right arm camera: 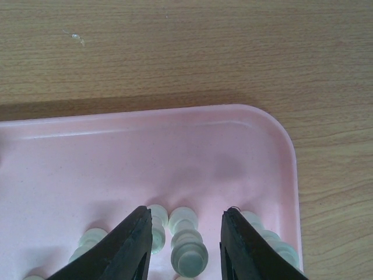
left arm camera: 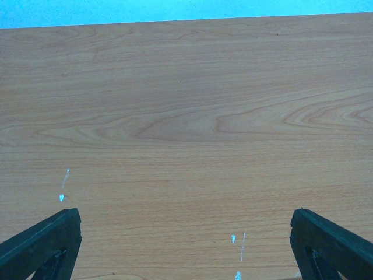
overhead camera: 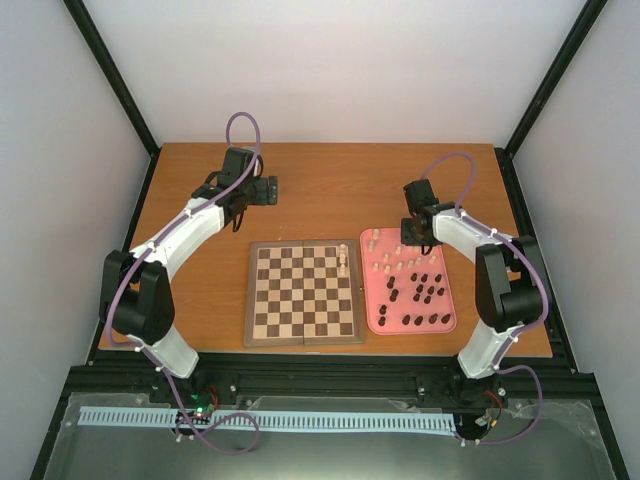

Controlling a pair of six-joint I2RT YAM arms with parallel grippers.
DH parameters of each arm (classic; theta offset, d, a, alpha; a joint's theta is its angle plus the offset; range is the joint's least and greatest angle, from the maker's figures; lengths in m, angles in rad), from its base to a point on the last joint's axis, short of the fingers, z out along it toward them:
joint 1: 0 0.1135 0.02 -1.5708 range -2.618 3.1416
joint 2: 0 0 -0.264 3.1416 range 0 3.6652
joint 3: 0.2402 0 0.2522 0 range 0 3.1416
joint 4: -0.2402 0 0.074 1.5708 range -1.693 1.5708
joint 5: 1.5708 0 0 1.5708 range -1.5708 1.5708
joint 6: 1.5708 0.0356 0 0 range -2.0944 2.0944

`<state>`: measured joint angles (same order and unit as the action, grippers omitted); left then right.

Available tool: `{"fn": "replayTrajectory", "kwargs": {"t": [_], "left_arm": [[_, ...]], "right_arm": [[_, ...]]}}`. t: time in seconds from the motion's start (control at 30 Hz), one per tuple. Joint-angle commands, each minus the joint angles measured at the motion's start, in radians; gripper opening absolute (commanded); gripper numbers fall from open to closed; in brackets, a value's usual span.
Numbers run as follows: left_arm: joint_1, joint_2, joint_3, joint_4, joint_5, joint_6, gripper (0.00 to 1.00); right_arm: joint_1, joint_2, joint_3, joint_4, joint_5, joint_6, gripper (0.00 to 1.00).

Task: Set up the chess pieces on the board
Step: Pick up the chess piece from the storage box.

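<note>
Right now my right hand [right arm camera: 186,214] hangs over the far end of the pink tray [right arm camera: 175,151], its two fingers [right arm camera: 137,248] straddling one cream piece [right arm camera: 187,252]. That piece sits at the bottom middle of the wrist view. A sliver of pink shows between it and each finger, so the hand has narrowed but is not clamped on anything. The piece is pale and turned, with rounded knobs stacked one on another; I cannot tell whether it stands or lies. More cream pieces flank it: one half behind the left finger, another past the right finger by the tray's rim.

From above, the tray lies right of centre with cream chess pieces [overhead camera: 395,258] scattered in its upper half and dark ones [overhead camera: 420,290] clustered in its lower half. The board [overhead camera: 304,342] lies just left of the tray, its checks light and dark brown. It carries a little cream [overhead camera: 345,262] near its upper right corner — too small to count.

My left hand [overhead camera: 268,190] sits in the upper left of the top view, released and spread wide over bare worktop [left arm camera: 186,116], well apart from board and tray.
</note>
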<state>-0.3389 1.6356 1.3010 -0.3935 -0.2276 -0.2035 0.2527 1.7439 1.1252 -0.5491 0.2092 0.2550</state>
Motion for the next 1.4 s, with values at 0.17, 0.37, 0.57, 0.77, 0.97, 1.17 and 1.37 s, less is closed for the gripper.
{"fn": "replayTrajectory", "kwargs": {"t": [0.17, 0.37, 0.57, 0.77, 0.97, 1.17, 1.37], "left_arm": [[-0.005, 0.015, 0.052, -0.004, 0.005, 0.013, 1.00], [-0.005, 0.015, 0.050, -0.005, 0.005, 0.011, 1.00], [-0.005, 0.012, 0.049, -0.005, 0.005, 0.011, 1.00], [-0.005, 0.011, 0.049, -0.006, 0.004, 0.011, 1.00], [-0.005, 0.014, 0.049, -0.007, 0.004, 0.011, 1.00], [-0.005, 0.014, 0.049, -0.006, 0.004, 0.010, 1.00], [-0.005, 0.014, 0.050, -0.009, -0.007, 0.011, 1.00]], "right_arm": [[-0.007, 0.020, 0.022, 0.005, 0.024, 0.004, 0.34], [-0.036, 0.029, 0.021, 0.011, 0.020, 0.005, 0.34], [-0.037, 0.035, 0.021, 0.017, 0.006, 0.001, 0.32], [-0.037, 0.040, 0.022, 0.017, -0.002, 0.001, 0.29], [-0.036, 0.039, 0.023, 0.016, -0.004, 0.001, 0.22], [-0.037, 0.019, 0.024, 0.014, -0.005, 0.003, 0.15], [-0.037, -0.016, 0.038, 0.000, 0.003, 0.001, 0.14]]}}
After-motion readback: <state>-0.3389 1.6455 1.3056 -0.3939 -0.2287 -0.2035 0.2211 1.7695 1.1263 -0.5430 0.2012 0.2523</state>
